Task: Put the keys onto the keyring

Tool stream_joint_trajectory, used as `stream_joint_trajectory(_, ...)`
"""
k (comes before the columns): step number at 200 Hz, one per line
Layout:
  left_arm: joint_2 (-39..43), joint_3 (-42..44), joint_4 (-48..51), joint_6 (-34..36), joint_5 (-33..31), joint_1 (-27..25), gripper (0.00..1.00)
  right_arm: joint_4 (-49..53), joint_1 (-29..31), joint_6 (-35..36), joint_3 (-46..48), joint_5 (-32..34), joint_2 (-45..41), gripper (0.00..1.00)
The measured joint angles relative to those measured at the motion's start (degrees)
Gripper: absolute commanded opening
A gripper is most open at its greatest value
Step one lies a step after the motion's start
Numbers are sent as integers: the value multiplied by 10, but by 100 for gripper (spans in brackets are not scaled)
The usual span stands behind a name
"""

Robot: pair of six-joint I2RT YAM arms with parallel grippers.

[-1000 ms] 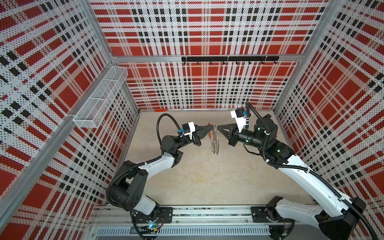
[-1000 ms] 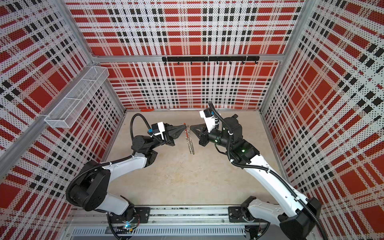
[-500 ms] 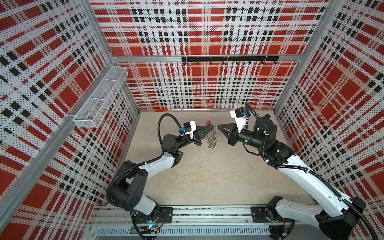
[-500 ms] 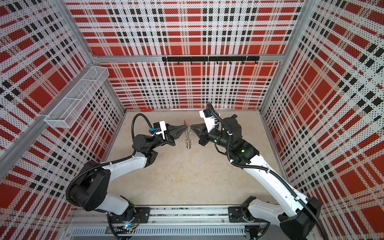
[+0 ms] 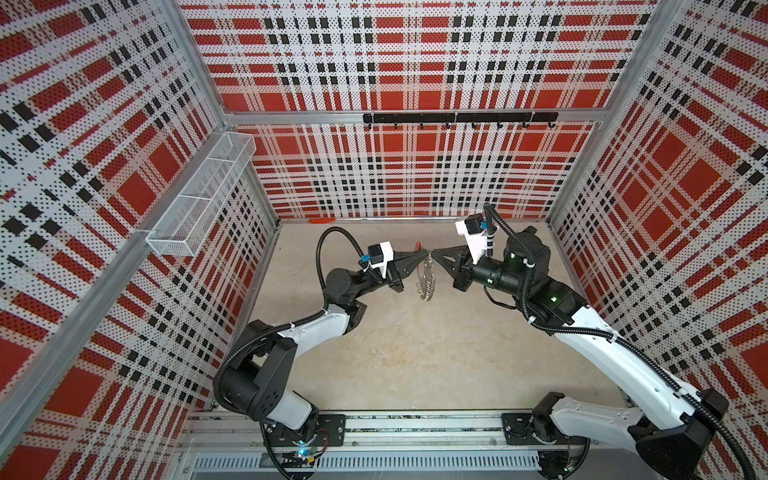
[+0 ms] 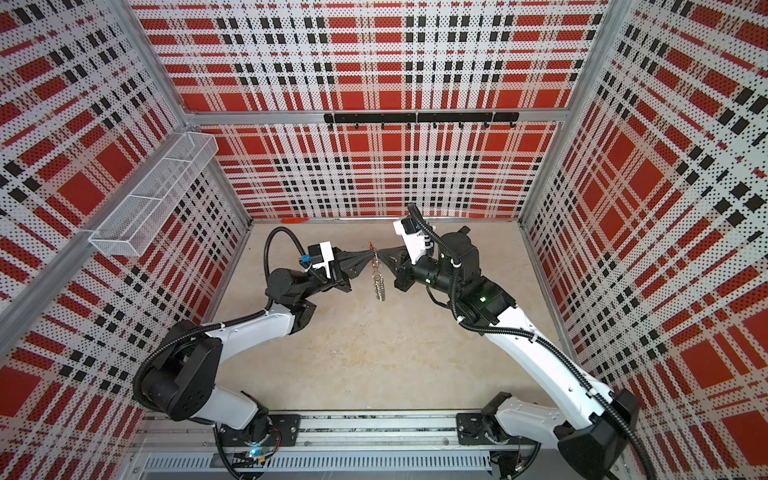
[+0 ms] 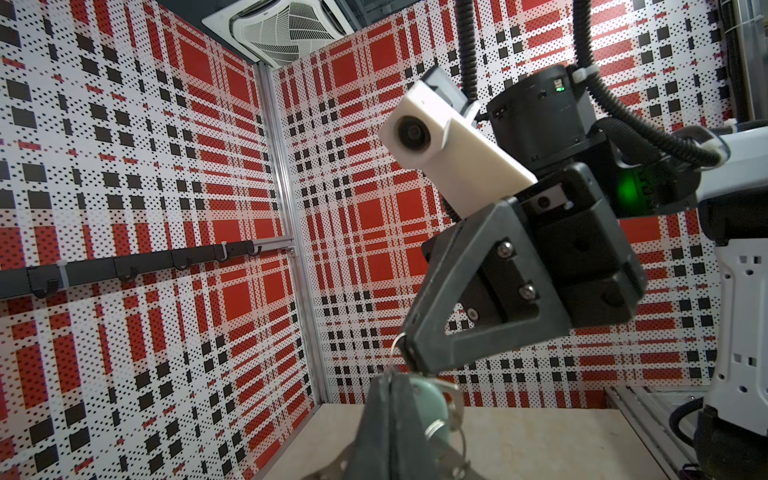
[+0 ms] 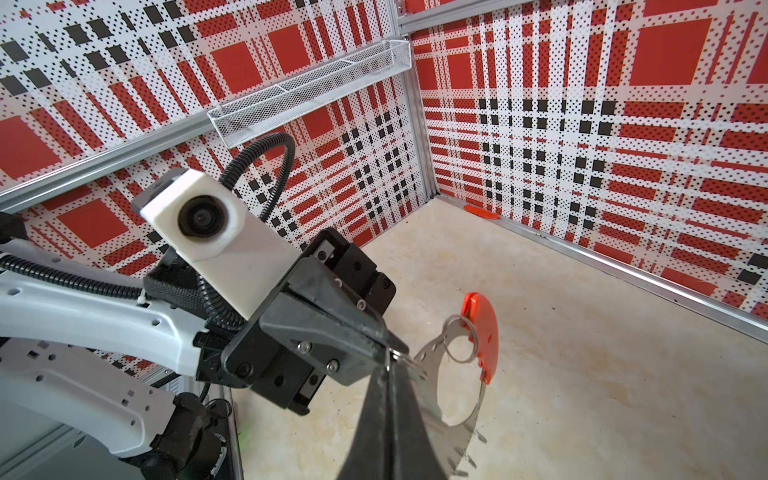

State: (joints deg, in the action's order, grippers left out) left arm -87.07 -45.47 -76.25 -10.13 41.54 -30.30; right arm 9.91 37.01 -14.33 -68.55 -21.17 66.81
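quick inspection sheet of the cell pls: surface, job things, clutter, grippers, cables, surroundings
surface: beige table, faint stains.
job's things: keyring hangs off the table, red segment showing; keys, teal tag seen in the left wrist view, at the tips.
clutter: orange-red strip at the back wall's foot.
grippers: left gripper and right gripper both shut, tip to tip at the keyring; which one bears it is unclear.
cables: black conduit loops over each arm, apart from the keyring.
surroundings: plaid perforated walls, wire basket, hook rail.
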Motion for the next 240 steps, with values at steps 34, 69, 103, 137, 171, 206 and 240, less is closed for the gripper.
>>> stream_joint_trajectory(34,0,0,3,1,0,0,0,5,0,-1,-11,15,8,0)
stream_joint_trajectory(69,0,0,10,7,-1,0,0,32,2,-8,-36,38,22,0)
stream_joint_trajectory(103,0,0,20,17,5,-1,0,41,3,-17,-50,69,35,0)
stream_joint_trajectory(137,0,-2,20,16,8,-1,0,49,2,-22,-44,94,36,0)
stream_joint_trajectory(171,0,-17,15,14,7,-1,0,50,2,-24,-22,97,29,0)
stream_joint_trajectory(206,0,-18,13,14,7,-1,0,48,-1,-21,-7,95,4,0)
stream_joint_trajectory(240,0,-18,13,14,7,0,0,31,-1,-16,-5,78,-22,0)
